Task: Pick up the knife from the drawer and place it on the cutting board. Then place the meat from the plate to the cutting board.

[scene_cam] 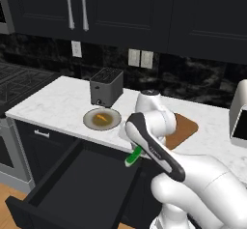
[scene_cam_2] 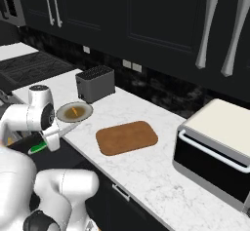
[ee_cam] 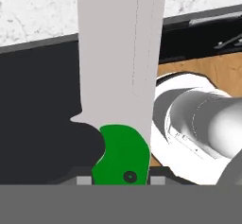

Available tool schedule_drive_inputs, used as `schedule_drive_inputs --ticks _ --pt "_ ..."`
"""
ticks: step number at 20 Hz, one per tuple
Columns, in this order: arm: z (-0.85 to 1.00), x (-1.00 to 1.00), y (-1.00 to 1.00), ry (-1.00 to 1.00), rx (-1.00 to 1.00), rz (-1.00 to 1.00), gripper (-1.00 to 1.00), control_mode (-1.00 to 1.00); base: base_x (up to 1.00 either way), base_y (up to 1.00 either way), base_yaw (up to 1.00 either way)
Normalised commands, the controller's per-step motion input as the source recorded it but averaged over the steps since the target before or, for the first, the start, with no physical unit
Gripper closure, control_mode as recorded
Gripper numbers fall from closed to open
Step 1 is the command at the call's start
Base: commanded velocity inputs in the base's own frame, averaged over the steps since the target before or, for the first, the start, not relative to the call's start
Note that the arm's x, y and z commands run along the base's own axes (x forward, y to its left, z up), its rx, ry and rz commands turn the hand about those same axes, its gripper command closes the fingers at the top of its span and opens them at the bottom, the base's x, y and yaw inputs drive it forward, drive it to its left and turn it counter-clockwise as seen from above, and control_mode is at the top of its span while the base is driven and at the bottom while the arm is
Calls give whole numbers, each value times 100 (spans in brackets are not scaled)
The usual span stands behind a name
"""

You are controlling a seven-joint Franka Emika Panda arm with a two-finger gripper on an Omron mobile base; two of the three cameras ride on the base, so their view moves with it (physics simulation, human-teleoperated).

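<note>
So, hand was gripping the knife by its green handle, above the open drawer, near the table's front edge, meat on the plate.

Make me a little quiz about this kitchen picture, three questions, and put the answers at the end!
1. True or false: the knife is lying on the cutting board.
2. What is on the plate?
A. a spoon
B. the meat
C. a cup
3. Fill in: the drawer below the counter stands ____.

Key:
1. False. The gripper holds it by its green handle, above the drawer.
2. B.
3. Open.
</note>
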Motion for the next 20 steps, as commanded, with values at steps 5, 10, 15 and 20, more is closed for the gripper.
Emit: schedule_drive_inputs --ticks 5,10,15,20 --pt "11 43 -100 0 0 -13 100 -100 0 0 0" --pt "0 64 -95 9 0 -14 100 -100 0 0 0" --pt "-1 96 -67 12 1 -6 100 -100 0 0 0" --pt "-24 98 -42 8 0 0 100 -100 0 0 0"
